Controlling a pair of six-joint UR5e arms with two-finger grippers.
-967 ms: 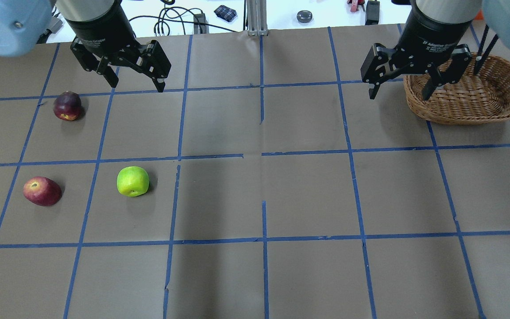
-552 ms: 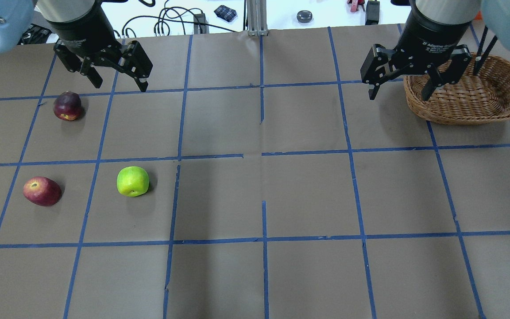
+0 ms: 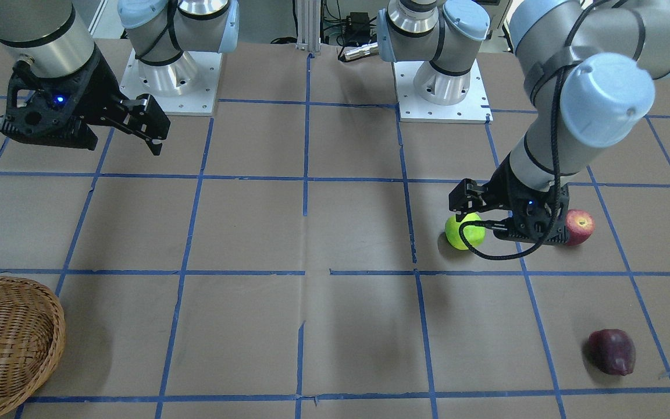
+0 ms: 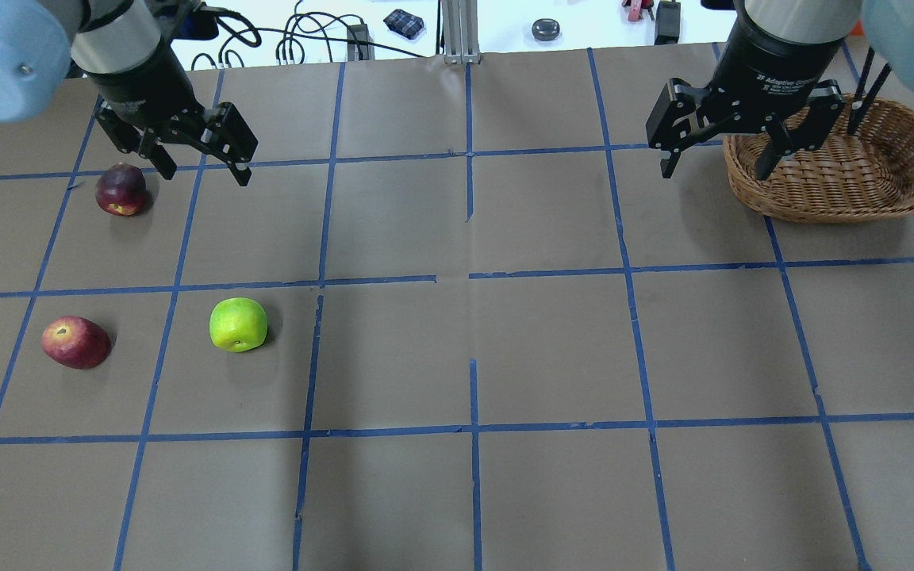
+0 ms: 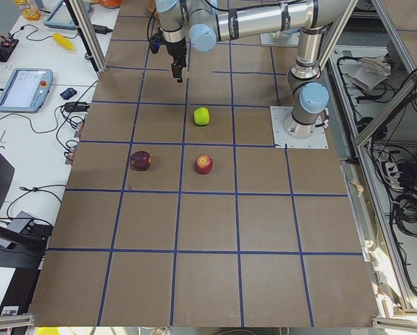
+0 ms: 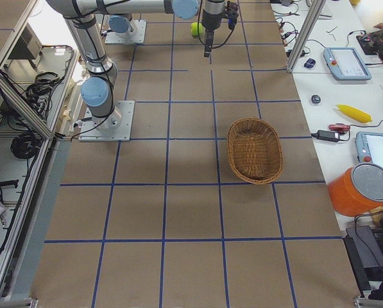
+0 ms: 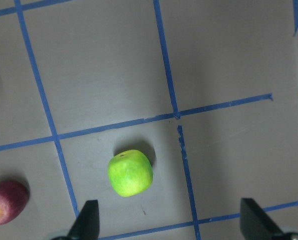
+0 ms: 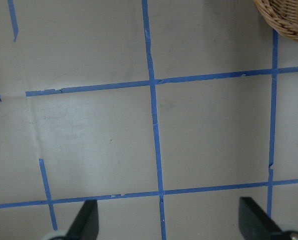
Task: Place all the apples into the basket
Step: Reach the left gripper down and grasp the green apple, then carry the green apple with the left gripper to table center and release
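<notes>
At the desk's (image 4: pixel 552 349) ten o'clock, the left end effector (image 4: pixel 193 162), released, has swung toward the green apple, likely its first pick. All three apples (image 4: pixel 238 324) remain outside the basket (image 4: pixel 822 210) at two o'clock.

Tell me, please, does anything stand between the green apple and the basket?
Nothing visible does. Between the green apple and the basket the table shows only blue tape lines. The right gripper, open, hangs beside the basket's rim, above the table.
</notes>
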